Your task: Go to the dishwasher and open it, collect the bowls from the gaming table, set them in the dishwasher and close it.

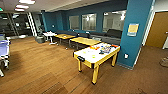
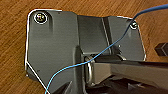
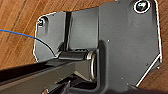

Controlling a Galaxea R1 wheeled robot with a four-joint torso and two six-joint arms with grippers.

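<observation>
The gaming table (image 1: 87, 58), with a pale cream-yellow top and yellow legs, stands ahead and slightly right in the head view, next to a teal pillar. Colourful flat game boards (image 1: 105, 48) lie at its far end. A few small pale round shapes (image 1: 93, 55) sit on the nearer part of the top; they are too small to tell as bowls. The dishwasher is out of view. Both wrist views look down on the wooden floor (image 2: 12, 37) past the robot's own dark plates.
The teal pillar (image 1: 135, 32) stands right behind the gaming table. Two yellow-topped dining tables (image 1: 85, 40) and a small white table (image 1: 50, 33) stand farther back, before dark sofas (image 1: 110, 35). A pale blue object (image 1: 4, 50) is at the left edge, a wooden door (image 1: 158, 30) at the right.
</observation>
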